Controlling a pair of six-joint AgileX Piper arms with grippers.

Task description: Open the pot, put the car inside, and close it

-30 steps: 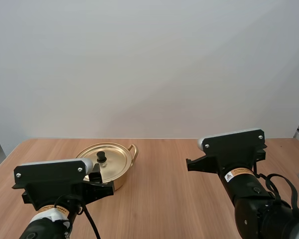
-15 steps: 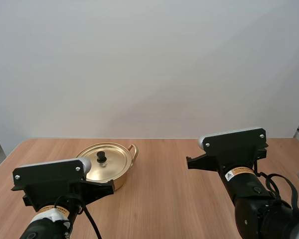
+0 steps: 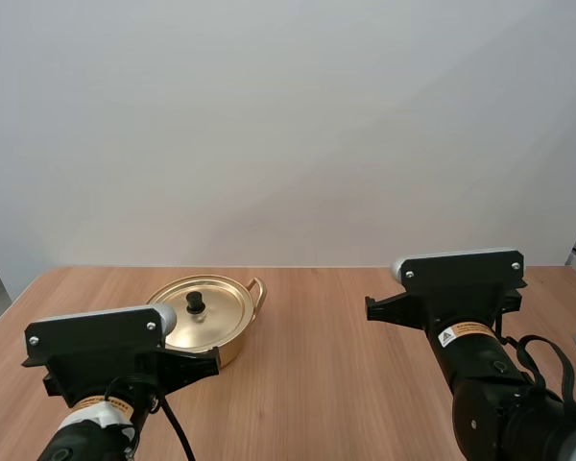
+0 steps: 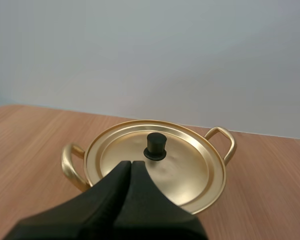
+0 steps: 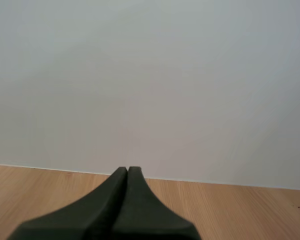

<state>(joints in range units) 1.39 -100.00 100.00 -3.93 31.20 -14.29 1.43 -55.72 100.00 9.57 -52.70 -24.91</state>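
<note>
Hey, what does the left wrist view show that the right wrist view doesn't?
Left wrist view: a gold pot with its lid on and black knob up, just beyond the shut left end effector. Right wrist view: the right end effector, also shut. Both: the wooden table, and an end effector holding nothing.

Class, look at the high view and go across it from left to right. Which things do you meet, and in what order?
left arm → lidded gold pot → right arm
</note>
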